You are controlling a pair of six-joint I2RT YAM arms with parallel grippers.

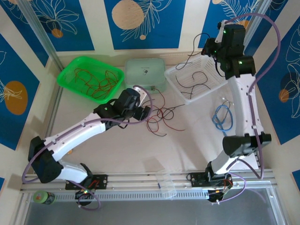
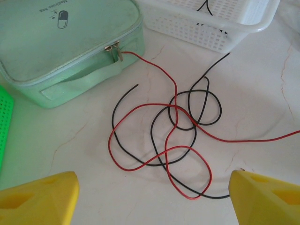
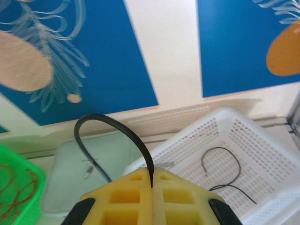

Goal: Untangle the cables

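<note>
A loose tangle of red and black cables (image 1: 159, 116) lies on the table in front of the mint case. In the left wrist view the tangle (image 2: 169, 108) sits just ahead of my left gripper (image 2: 152, 201), whose yellow fingers (image 2: 42, 197) stand wide apart with nothing between them. That left gripper (image 1: 144, 111) hovers at the tangle's left edge. My right gripper (image 1: 208, 47) is raised over the white basket (image 1: 174, 75) and is shut (image 3: 151, 180) on a black cable (image 3: 101, 117) that arcs up and away from it. Another black cable (image 3: 220, 148) lies inside the basket (image 3: 262, 136).
A green tray (image 1: 70, 70) at the back left holds several red cables. The mint zip case (image 1: 145, 72) stands between tray and basket. A light blue looped cable (image 1: 221, 117) lies at the right. A clear cup (image 1: 166, 183) stands near the front rail.
</note>
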